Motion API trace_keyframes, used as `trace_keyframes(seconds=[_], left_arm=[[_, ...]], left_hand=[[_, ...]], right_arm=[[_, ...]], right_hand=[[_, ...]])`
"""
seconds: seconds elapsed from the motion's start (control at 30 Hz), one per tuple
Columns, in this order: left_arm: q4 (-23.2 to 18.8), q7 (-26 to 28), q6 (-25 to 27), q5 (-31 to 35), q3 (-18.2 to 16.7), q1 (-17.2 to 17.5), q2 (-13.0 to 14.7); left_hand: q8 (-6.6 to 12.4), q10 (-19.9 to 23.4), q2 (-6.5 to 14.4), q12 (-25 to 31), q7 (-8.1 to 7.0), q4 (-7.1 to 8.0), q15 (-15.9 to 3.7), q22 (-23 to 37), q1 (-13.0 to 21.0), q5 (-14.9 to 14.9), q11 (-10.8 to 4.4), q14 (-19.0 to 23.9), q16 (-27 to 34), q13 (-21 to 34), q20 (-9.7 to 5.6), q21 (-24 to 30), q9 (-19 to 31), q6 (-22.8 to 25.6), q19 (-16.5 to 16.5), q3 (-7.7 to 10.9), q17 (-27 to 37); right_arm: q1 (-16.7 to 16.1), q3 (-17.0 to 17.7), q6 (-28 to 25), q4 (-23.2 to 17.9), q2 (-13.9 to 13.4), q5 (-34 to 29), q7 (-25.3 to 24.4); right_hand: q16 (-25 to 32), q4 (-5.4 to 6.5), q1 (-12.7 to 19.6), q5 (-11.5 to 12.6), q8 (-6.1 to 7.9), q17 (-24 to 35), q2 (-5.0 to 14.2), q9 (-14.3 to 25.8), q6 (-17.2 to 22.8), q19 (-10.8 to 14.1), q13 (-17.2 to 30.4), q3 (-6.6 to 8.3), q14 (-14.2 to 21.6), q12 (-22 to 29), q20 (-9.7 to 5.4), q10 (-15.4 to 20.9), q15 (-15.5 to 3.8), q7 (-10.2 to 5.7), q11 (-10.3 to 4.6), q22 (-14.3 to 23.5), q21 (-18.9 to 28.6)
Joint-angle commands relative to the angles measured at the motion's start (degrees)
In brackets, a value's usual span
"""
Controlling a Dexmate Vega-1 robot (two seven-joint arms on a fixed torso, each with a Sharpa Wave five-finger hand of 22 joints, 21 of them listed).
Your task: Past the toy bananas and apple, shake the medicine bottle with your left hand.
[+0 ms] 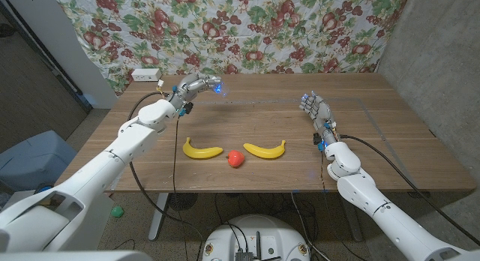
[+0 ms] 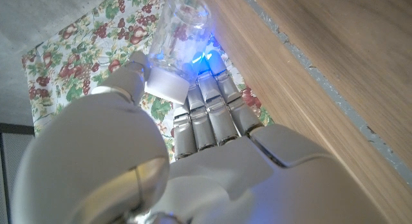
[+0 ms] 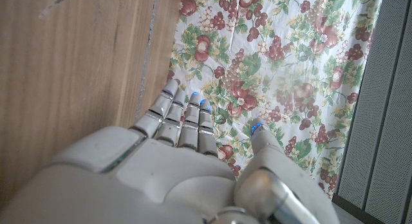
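While the left hand (image 1: 196, 86) grasps the medicine bottle (image 2: 182, 31), its cap shows between thumb and fingers (image 2: 207, 105); right hand (image 1: 316, 109) fingers released.

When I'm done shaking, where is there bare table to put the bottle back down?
Left hand holds the medicine bottle near the far edge. Bare wood lies beneath it, between it and the left banana, and across the far middle toward the right hand. The near middle is crowded: bananas either side of the apple.
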Motion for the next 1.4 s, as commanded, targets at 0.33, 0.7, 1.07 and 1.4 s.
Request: trace_keyframes(seconds=[0.33,0.7,1.07,1.4], left_arm=[[-2.9,-5.5,8.8,7.3,5.3,-5.0,4.2],[-4.0,-5.3,9.0,7.4,4.9,-4.4,4.5],[-4.6,-0.2,4.8,7.4,2.5,-1.2,3.3],[-4.3,7.1,-0.7,5.2,-1.5,3.3,0.0]], left_hand=[[-0.17,10.6,10.1,-0.2,-1.25,0.45,-9.92,0.0,9.4,0.4,-10.00,3.2,-0.3,0.3,-4.84,0.6,0.2,4.3,-0.8,-0.02,0.1],[-0.26,10.6,10.2,-0.3,-1.17,0.51,-9.88,-0.1,9.4,0.4,-10.08,3.1,-0.4,0.4,-4.85,0.8,0.4,4.3,-0.9,-0.05,0.1],[-0.39,10.5,10.2,-0.4,-1.23,0.58,-9.85,-0.1,9.4,0.4,-10.08,3.0,-0.6,0.5,-4.83,1.1,0.4,4.3,-1.1,-0.09,0.1],[-0.48,10.6,10.2,-0.5,-1.17,0.60,-9.77,-0.2,9.4,0.4,-10.16,3.1,-0.6,0.4,-4.79,1.4,0.4,4.4,-1.3,-0.15,0.1]], right_arm=[[-0.2,0.2,0.3,0.1,-0.1,0.2,0.2],[-0.4,0.3,0.4,-0.2,-0.3,0.3,0.4],[-0.9,0.5,0.5,-0.7,-0.6,0.4,0.5],[-1.2,0.6,0.6,-1.1,-0.8,0.3,0.4]], right_hand=[[0.0,-0.41,0.2,0.3,0.19,0.1,0.31,0.2,0.7,0.7,0.2,0.22,0.4,-0.2,-0.11,0.5,-0.10,-0.04,0.25,0.1,-0.2],[0.0,-0.41,0.2,0.3,0.18,0.1,0.31,0.2,0.6,0.8,0.2,0.22,0.4,-0.2,-0.09,0.5,-0.13,-0.04,0.23,0.1,-0.4],[0.0,-0.41,0.2,0.3,0.18,0.1,0.31,0.2,0.6,0.8,0.2,0.22,0.4,-0.2,-0.09,0.5,-0.07,-0.02,0.18,0.1,-0.5],[0.0,-0.41,0.2,0.3,0.19,0.1,0.32,0.2,0.6,0.9,0.2,0.23,0.4,-0.2,-0.08,0.5,0.01,-0.02,0.25,0.1,-0.7]])
